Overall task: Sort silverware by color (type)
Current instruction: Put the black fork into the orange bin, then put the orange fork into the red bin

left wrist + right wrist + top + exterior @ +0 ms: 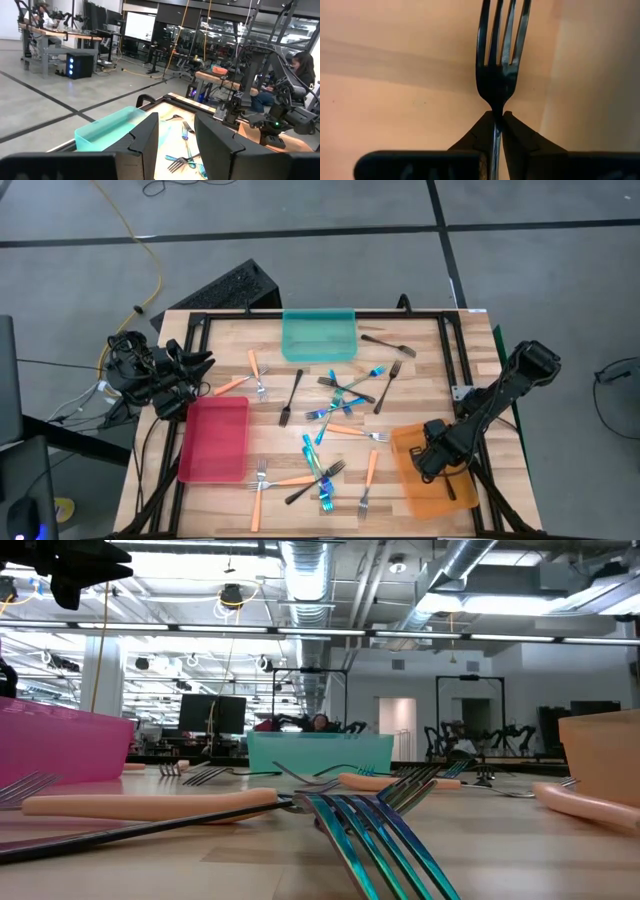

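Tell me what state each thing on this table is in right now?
Right gripper: shut on dark fork, over orange tray.
Left gripper: open, empty, parked near the table's left edge.
Red tray: empty.
Teal tray: empty.
Other forks: scattered, unsorted.

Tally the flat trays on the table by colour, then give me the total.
Red tray: 1
Teal tray: 1
Orange tray: 1
Total: 3
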`<state>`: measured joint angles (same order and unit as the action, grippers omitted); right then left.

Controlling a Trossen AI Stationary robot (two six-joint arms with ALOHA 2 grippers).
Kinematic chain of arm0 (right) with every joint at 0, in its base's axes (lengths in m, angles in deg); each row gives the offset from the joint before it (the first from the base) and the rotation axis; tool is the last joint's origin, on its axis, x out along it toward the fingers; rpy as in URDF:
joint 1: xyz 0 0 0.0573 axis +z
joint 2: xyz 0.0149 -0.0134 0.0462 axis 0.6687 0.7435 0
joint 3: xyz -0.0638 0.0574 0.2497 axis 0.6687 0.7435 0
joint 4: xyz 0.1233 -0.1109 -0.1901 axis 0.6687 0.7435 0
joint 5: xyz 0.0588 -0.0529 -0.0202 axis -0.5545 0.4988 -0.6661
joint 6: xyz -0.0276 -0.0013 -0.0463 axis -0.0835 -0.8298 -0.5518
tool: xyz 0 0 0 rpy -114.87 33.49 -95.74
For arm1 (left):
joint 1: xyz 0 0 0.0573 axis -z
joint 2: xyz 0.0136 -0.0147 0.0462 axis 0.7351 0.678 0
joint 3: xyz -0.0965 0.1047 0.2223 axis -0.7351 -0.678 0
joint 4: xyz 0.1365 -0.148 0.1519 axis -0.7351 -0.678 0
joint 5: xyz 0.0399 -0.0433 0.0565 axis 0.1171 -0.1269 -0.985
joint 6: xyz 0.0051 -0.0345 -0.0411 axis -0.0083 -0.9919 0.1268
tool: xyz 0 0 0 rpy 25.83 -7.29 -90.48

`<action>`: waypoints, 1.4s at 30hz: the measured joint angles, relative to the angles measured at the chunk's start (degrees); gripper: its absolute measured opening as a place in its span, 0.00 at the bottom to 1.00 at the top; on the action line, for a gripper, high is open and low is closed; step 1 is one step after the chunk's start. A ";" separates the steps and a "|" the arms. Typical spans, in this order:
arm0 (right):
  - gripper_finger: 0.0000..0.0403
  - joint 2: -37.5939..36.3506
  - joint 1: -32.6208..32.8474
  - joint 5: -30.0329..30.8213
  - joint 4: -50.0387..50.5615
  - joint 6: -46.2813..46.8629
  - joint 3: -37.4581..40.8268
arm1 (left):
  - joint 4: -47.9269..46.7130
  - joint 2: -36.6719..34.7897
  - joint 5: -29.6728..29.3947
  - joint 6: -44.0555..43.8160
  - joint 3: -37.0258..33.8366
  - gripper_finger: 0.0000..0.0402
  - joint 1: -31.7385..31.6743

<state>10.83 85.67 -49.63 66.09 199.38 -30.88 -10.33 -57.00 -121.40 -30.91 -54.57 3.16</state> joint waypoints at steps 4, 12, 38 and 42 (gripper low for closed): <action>0.14 0.00 0.00 0.07 0.06 0.03 0.00 | 0.00 0.00 0.02 0.02 0.00 0.28 0.00; 0.17 0.00 0.00 0.04 -0.32 0.04 0.00 | 0.00 0.00 0.02 0.02 0.00 0.28 0.00; 0.31 -4.10 -4.48 3.09 13.49 -16.82 -11.32 | 0.02 0.00 0.24 0.44 0.00 0.28 0.00; 0.31 -6.57 -7.05 7.87 15.42 -23.00 -15.34 | 0.02 0.00 0.24 0.44 0.00 0.28 0.00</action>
<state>4.27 78.62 -41.77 81.51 176.39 -46.22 -10.30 -57.00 -121.17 -30.47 -54.57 3.16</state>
